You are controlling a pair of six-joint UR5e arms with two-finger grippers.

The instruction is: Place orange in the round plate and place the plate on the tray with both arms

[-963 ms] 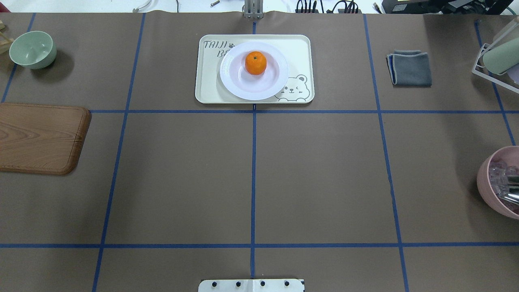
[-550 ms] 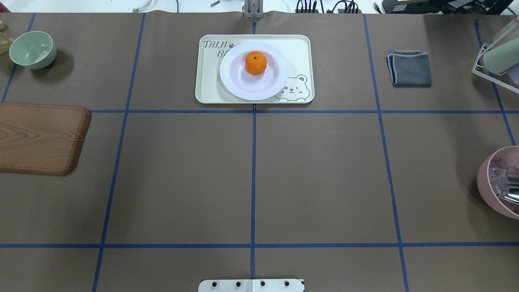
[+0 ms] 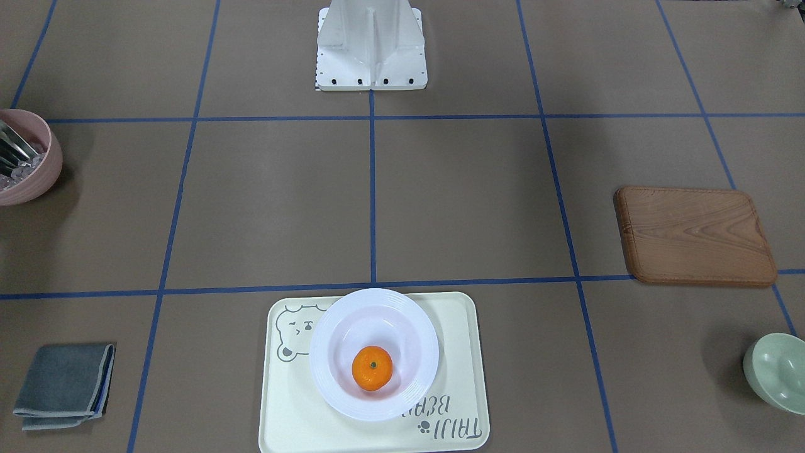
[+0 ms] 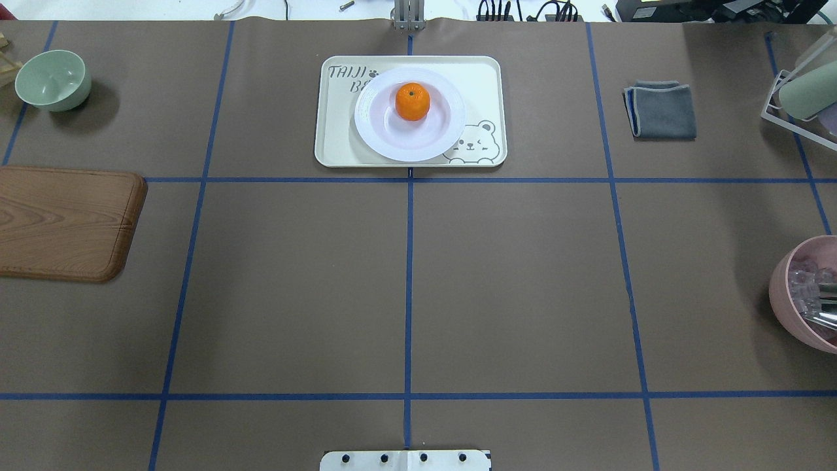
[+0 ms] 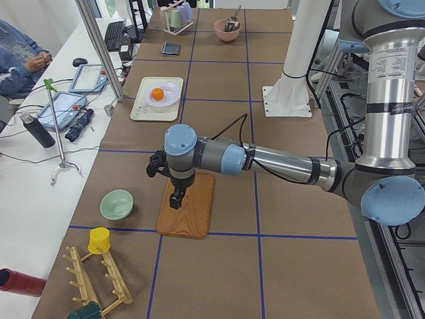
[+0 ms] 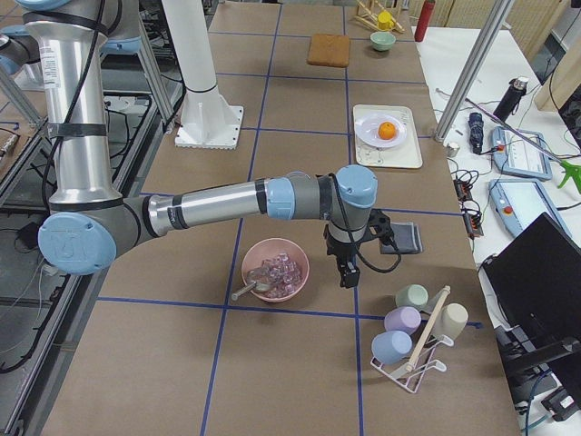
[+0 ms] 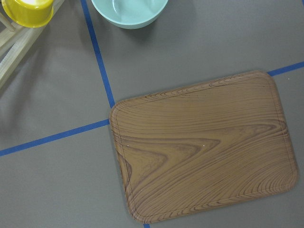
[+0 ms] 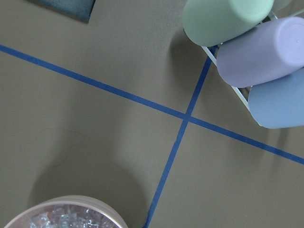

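Black and pointing downward, the left claw (image 5: 175, 199) hangs over the wooden board (image 5: 188, 206), holding nothing. Its fingers are spread wide. The right claw (image 6: 346, 275) hangs over the brown counter (image 4: 523, 275), between the pink bowl (image 6: 250, 263) and the folded grey cloth (image 6: 402, 238). It too carries nothing, and I cannot tell how far open it is.

The pink bowl holds clear cubes (image 6: 275, 270) and a metal utensil (image 6: 243, 292).

The round plate (image 4: 376, 131) sits about centred on the tray (image 4: 337, 140), covering part of the lettering and touching the edge of the bear drawing. The orange (image 4: 412, 101) rests in the plate's well, a little toward the side away from the robot, its green stem dot facing up.

The tray lies flat at the counter's far middle, across the central blue tape line. Its long axis runs crosswise to the robot, with the lettering at the far-left corner and the bear at the near-right corner.
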